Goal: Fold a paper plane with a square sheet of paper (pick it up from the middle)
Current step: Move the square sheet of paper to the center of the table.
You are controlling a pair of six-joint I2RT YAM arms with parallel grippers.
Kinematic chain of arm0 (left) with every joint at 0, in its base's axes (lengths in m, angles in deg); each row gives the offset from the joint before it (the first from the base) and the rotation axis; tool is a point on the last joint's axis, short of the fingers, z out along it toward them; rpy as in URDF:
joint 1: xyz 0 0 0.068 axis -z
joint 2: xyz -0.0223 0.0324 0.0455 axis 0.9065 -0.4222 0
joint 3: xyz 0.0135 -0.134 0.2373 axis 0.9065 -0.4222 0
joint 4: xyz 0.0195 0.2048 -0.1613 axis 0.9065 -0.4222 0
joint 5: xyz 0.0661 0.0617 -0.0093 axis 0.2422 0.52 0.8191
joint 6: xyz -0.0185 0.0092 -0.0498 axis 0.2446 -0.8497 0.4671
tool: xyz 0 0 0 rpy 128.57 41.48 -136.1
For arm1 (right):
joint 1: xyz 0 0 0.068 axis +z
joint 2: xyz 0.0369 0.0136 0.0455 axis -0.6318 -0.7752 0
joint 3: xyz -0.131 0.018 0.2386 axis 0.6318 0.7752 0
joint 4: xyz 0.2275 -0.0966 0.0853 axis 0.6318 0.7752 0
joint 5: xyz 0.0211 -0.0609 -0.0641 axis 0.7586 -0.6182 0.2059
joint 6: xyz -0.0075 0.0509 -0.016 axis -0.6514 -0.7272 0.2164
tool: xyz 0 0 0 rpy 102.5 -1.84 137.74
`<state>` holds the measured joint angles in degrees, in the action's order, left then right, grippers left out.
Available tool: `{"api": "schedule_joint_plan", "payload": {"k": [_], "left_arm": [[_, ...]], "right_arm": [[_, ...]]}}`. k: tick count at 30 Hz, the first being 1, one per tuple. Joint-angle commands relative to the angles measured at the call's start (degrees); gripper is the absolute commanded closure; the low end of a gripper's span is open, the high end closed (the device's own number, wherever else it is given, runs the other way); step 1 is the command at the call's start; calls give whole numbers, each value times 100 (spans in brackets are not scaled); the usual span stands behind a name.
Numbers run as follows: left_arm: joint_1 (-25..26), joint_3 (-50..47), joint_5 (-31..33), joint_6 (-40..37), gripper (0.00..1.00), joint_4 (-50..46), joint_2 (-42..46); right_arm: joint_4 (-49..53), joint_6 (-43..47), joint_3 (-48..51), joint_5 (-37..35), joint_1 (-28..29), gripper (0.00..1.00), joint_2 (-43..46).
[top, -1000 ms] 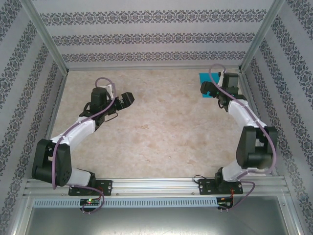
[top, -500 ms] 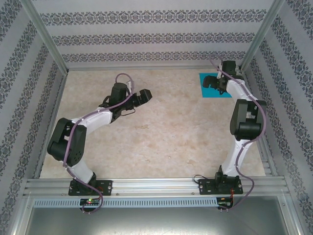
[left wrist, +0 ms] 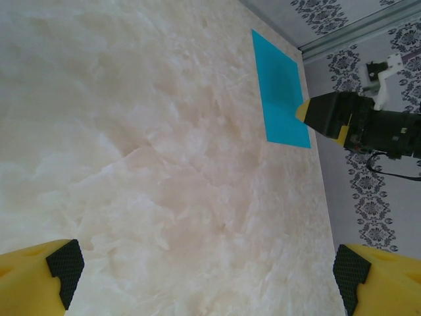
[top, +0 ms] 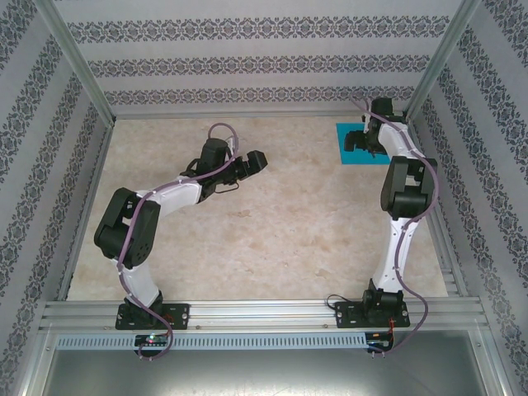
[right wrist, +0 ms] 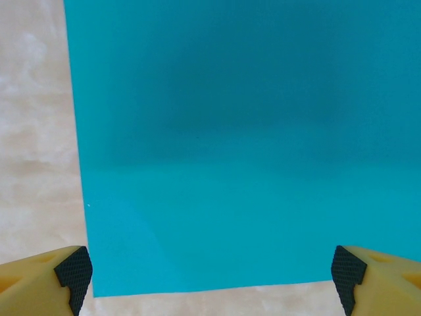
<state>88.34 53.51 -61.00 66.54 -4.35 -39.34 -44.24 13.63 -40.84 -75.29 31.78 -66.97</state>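
Around the table, walls (top: 247,58): we see pale paper with dark floral bands on three sides, and metal posts (top: 78,66) at the corners.
Table (top: 272,231): we see a cream, marbled top, smooth and matte, with nothing lying between the left arm and the sheet.
Left arm (top: 165,198): white and black links with a purple cable (top: 221,130); it reaches toward mid-table, well apart from the sheet.
Right arm (top: 400,206): same build, stretched along the right side to the far right corner.
Square sheet of paper (top: 355,158): we find it flat on the table in the far right corner, near the back wall. It is thin, matte, plain teal-blue and unmarked. Being square, it has no point and no longer axis; its edges run roughly along the table's edges. In the right wrist view a darker band crosses it, and we cannot tell whether that is shadow or crease.
Right gripper (top: 360,142): over the sheet and covering part of it from above, with yellow fingers and black ribbed pads. Its jaws stand wide apart with nothing between them; we cannot tell whether it touches the paper.
Left gripper (top: 257,161): jaws wide apart, empty, aimed toward the sheet.
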Motion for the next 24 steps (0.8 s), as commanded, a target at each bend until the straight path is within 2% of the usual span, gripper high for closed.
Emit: {"api": "schedule_joint_plan", "payload": {"k": [1, 8, 15, 24], "left_arm": [[88, 208, -105, -62, 0, -90, -107], [103, 217, -142, -143, 0, -228, -157], [103, 326, -198, -209, 0, -348, -293], [102, 448, -184, -464, 0, -650, -388]], "right_arm": [[501, 240, -410, -211, -38, 4, -257], [1035, 384, -1005, -68, -8, 4, -669], [1550, 468, -1695, -263, 74, 4, -1140], [1873, 627, -2048, -341, 186, 4, -1418]]}}
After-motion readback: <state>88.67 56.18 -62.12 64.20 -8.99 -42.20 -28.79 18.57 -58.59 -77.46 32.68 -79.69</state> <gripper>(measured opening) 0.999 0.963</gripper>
